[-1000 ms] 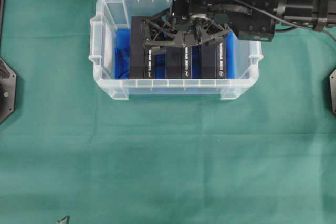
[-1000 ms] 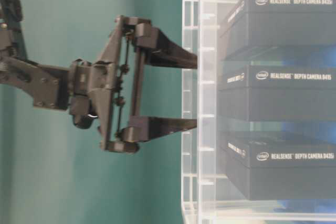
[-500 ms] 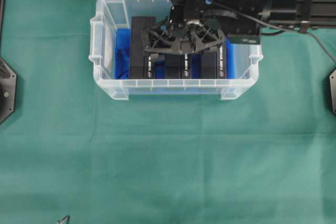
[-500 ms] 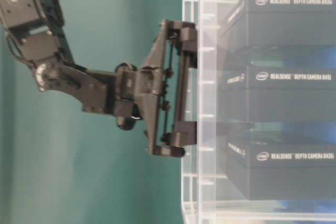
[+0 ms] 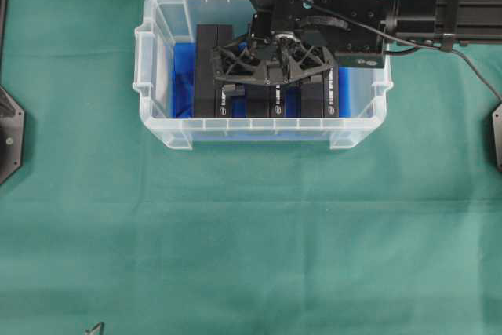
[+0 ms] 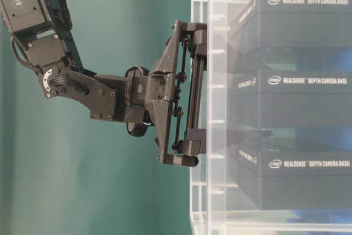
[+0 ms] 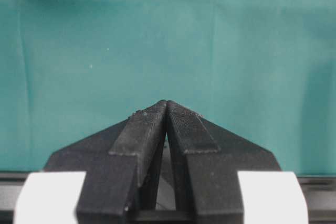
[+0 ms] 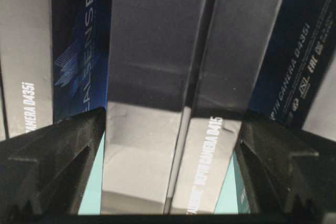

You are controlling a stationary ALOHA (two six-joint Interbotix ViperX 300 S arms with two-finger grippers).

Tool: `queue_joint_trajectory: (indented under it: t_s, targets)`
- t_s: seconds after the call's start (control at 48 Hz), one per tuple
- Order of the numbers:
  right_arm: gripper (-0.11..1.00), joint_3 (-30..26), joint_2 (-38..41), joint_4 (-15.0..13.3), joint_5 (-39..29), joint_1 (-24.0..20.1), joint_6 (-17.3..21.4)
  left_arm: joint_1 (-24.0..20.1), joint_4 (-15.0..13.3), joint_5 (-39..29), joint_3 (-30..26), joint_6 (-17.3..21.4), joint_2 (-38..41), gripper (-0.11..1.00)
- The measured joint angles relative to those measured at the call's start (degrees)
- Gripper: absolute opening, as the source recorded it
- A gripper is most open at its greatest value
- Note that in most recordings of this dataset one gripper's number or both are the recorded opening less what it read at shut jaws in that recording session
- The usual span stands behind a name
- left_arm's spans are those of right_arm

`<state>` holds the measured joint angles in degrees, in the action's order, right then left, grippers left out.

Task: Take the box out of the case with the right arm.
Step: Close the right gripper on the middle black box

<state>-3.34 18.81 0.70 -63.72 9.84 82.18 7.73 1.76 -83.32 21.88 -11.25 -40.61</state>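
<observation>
Middle RealSense box (image 5: pixel 271 98) stands on edge in the case (image 5: pixel 157 52), upper centre of overhead view, between two like boxes, long axis up-down in frame. Right hand (image 5: pixel 271 84) sits directly over it, fingers (image 8: pixel 58 166) spread wide, straddling its two long faces, not clamped. Versus a second ago, hand has dropped inside the rim. Left hand (image 7: pixel 166 109) pinched closed over bare green desk (image 5: pixel 251 233), well apart.
</observation>
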Motion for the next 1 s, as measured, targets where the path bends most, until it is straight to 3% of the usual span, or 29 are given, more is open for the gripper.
queue_joint_trajectory:
  t_s: [0.25, 0.396, 0.584, 1.0]
  targets:
    - [0.89, 0.0, 0.09, -0.44, 0.0, 0.09, 0.26, -0.62, -0.09, -0.09, 0.0, 0.0, 0.0, 0.02]
    - [0.66, 0.0, 0.44, -1.41, -0.09, 0.0, 1.49, -0.88, 0.0, -0.09, 0.0, 0.0, 0.0, 0.02]
    - [0.66, 0.0, 0.53, -2.9, 0.0, -0.26, 2.64, -0.97, 0.0, 0.0, 0.0, 0.0, 0.0, 0.02]
    - [0.66, -0.44, 0.53, -3.16, -0.18, -0.18, 2.72, -0.97, -0.09, -0.09, 0.0, 0.09, 0.0, 0.02]
